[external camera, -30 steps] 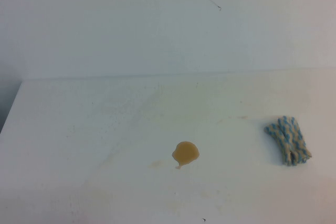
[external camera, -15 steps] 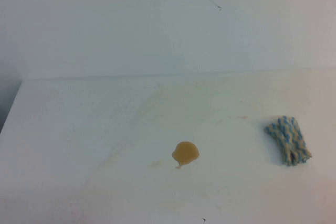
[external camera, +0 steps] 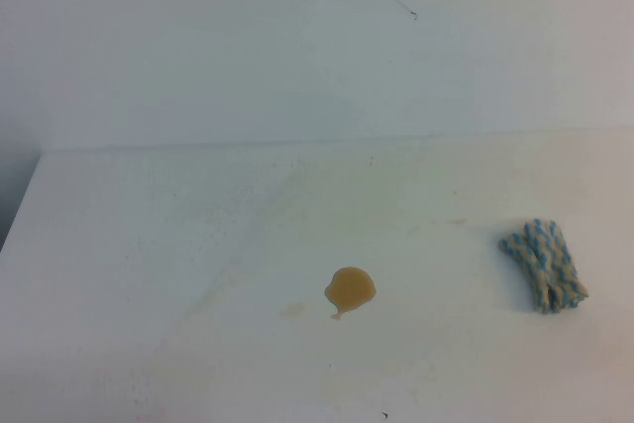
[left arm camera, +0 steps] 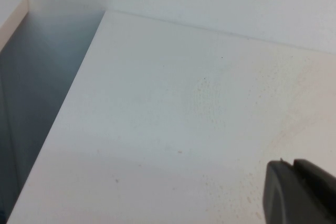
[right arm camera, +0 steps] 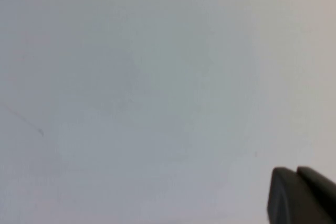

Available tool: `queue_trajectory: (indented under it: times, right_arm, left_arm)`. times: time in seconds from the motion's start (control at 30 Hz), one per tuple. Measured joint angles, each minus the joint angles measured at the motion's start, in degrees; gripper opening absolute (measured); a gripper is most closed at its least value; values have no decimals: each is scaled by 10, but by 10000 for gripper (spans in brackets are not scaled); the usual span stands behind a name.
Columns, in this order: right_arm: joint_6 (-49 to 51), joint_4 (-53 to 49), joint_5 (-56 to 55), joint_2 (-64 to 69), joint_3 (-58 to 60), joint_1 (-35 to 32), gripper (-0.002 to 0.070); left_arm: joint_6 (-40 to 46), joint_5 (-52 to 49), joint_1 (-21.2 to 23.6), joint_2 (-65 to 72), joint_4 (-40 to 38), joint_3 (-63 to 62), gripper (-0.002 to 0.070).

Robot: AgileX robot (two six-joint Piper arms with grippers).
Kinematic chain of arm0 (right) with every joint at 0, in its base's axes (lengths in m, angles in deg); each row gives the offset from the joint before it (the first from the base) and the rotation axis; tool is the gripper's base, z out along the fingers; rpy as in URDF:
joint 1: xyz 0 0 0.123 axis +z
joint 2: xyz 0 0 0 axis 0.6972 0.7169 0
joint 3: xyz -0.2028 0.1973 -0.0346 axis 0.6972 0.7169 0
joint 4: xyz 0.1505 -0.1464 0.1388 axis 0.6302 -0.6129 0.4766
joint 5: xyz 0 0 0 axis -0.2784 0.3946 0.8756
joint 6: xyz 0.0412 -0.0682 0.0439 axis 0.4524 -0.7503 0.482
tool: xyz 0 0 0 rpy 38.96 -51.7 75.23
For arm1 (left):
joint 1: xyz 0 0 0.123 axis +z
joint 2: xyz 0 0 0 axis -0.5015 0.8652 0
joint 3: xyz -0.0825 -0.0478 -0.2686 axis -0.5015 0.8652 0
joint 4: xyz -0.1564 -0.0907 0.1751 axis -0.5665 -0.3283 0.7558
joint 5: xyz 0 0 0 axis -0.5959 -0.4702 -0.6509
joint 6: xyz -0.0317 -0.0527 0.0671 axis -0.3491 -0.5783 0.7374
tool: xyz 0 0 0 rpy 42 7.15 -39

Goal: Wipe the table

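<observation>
A tan puddle [external camera: 350,289] lies on the white table [external camera: 149,245] near the front middle. A folded blue-and-white striped cloth [external camera: 543,264] rests at the right side, apart from the puddle. Neither arm shows in the high view. My left gripper [left arm camera: 292,164] is shut, its black fingers pressed together above the table's left part, holding nothing. My right gripper [right arm camera: 295,171] is shut too and faces a plain white surface, with neither cloth nor puddle in its view.
The table's left edge [left arm camera: 68,108] drops off to a dark gap [left arm camera: 37,93]. A white wall [external camera: 297,47] rises behind the table. Faint yellowish smears [external camera: 292,309] lie left of the puddle.
</observation>
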Motion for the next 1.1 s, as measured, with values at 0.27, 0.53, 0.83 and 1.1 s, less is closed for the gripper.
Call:
queue_trajectory:
  times: [0.27, 0.53, 0.83, 1.1]
  right_arm:
    - [21, 38, -46, 0, 0, 0, -2]
    - [26, 161, -46, 0, 0, 0, -2]
    - [108, 239, -71, 0, 0, 0, -2]
    - [109, 105, -55, 1, -73, 0, -2]
  left_arm:
    - [0, 0, 0, 0, 0, 0, 1]
    - [0, 0, 0, 0, 0, 0, 1]
    - [0, 0, 0, 0, 0, 0, 1]
    - [0, 0, 0, 0, 0, 0, 1]
